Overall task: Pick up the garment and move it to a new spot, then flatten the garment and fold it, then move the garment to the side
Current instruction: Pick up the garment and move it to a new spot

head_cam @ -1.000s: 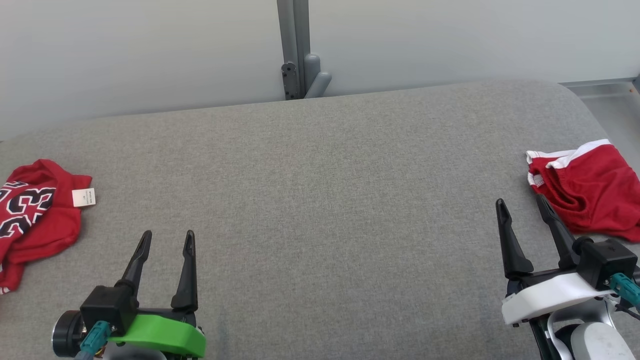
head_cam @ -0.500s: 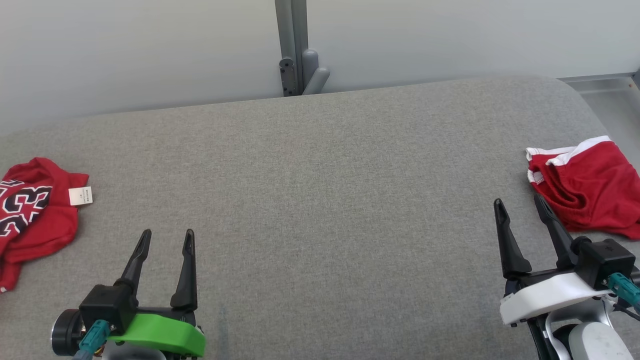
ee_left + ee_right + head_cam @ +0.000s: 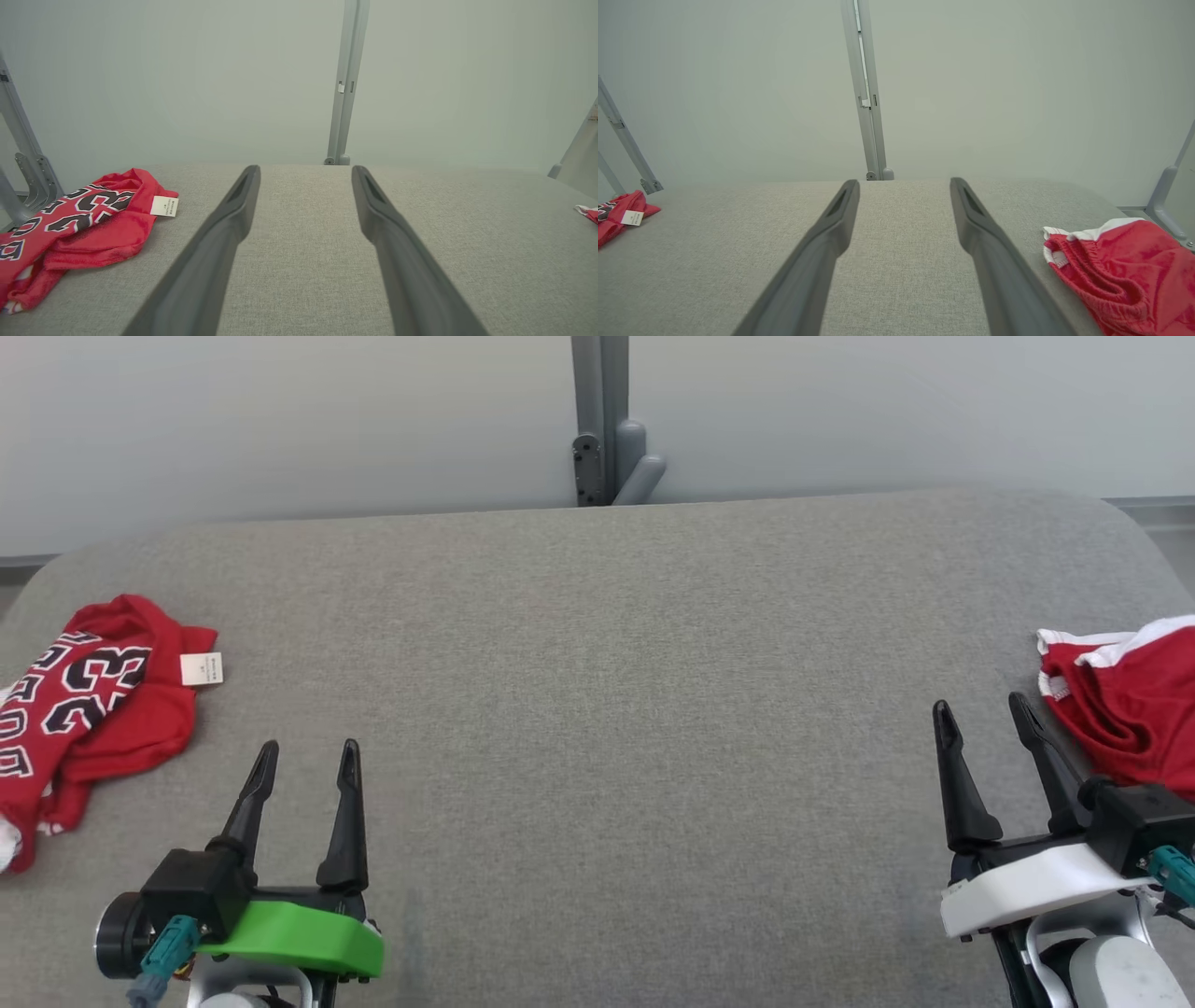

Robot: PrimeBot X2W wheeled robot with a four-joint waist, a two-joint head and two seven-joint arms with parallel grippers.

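Left tool (image 3: 310,749): spread apart, empty, over the table (image 3: 597,709); jersey (image 3: 103,700) crumpled to its left.
Right tool (image 3: 980,705): spread apart, empty; shorts (image 3: 1130,709) bunched just beside it.
Pickup: likely the jersey; pinch its cloth, lift clear before carrying.

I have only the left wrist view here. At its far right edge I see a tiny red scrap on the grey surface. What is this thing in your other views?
Observer: It is a crumpled red garment with white trim and an elastic band. It lies at the right end of the grey surface.
Operator: Does the right hand touch it?
Observer: No. The right hand is open and empty. In the right wrist view the garment lies to the right of its fingers, with bare surface between them.
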